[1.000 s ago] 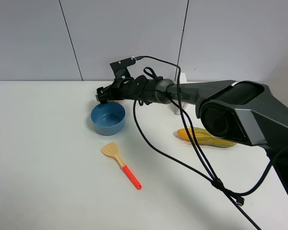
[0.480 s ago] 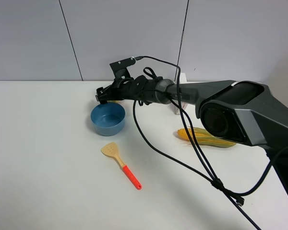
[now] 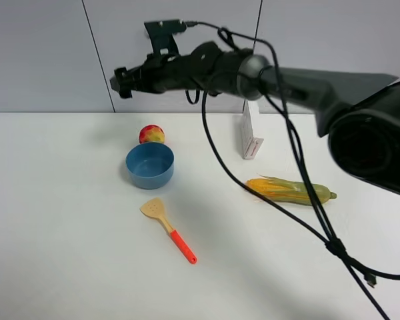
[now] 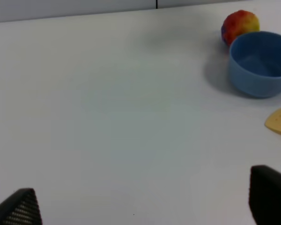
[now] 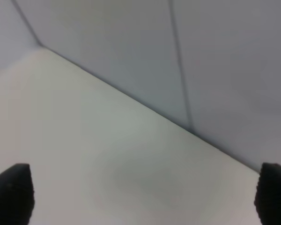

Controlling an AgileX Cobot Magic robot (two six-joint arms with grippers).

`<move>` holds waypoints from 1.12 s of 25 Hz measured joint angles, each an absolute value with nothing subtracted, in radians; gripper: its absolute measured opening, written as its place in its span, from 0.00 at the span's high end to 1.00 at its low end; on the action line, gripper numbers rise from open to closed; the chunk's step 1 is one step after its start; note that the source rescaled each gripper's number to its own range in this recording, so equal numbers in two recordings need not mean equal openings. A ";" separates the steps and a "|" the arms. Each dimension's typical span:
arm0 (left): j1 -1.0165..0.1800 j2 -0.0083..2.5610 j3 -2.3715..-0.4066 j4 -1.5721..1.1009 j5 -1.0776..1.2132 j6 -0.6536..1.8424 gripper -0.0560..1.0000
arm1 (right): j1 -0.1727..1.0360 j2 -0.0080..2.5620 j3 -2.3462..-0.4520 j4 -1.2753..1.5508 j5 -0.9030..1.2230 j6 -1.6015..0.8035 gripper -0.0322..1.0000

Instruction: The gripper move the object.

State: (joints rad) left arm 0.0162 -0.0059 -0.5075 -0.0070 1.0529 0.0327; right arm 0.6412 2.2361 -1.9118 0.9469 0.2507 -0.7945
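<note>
while right end effector [image 3: 122, 83] hangs high, jaws apart, toy fruit [image 3: 151, 134] rests below, beside bowl [image 3: 150, 167]

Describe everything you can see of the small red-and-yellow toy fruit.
The toy fruit is small and round, red on one side blending into yellow, like a peach or an apple. It sits on the white table right behind the blue bowl, whose rim hides its base; whether they touch cannot be told. Nothing holds it: the right gripper hangs open high over the table, well apart from it.
</note>
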 joint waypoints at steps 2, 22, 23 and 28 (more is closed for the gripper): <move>0.016 -0.006 -0.507 -0.007 1.053 0.033 0.00 | 0.641 2.153 -1.912 0.946 0.338 -0.774 0.04; 0.016 -0.006 -0.507 -0.007 1.053 0.033 0.00 | 0.643 1.658 -1.912 0.719 0.912 -0.651 0.02; 0.016 -0.006 -0.507 -0.007 1.053 0.033 0.00 | 0.643 1.652 -1.912 0.674 0.914 -0.627 0.02; 0.016 -0.006 -0.507 -0.007 1.053 0.033 0.00 | 0.614 1.644 -1.912 0.367 0.937 -0.471 0.02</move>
